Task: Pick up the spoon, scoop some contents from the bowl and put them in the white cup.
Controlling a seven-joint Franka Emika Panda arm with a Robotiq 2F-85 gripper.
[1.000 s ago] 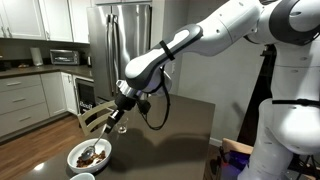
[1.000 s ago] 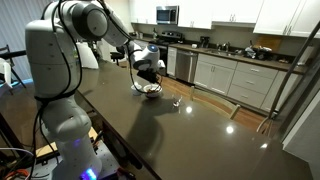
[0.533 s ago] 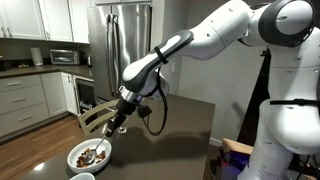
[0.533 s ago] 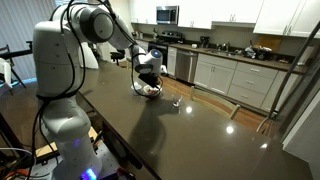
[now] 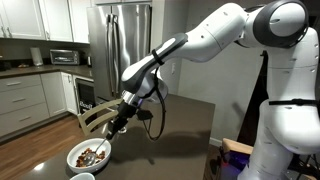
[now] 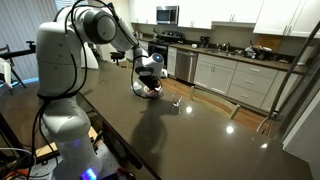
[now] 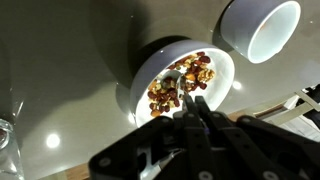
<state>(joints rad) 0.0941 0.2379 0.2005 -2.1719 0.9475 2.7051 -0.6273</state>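
One round white bowl (image 7: 148, 68) is counted on the single dark worktop (image 7: 60, 50), with one heap of reddish-brown chunky pieces (image 7: 203, 72) in it. One white cup (image 7: 262, 30), one silvery spoon (image 7: 180, 82), one small clear glass (image 7: 5, 140) and one claw (image 7: 192, 108) are also counted.

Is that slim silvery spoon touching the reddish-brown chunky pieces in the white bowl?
Touching: wrist view shows the spoon with its tip sunk among the pieces.

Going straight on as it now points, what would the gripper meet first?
The gripper, shut on the slim silvery spoon, points down into the round shallow white bowl. The spoon tip sits among the heap of reddish-brown chunky pieces, so those come first, then probably the bowl's floor; depth is unclear.
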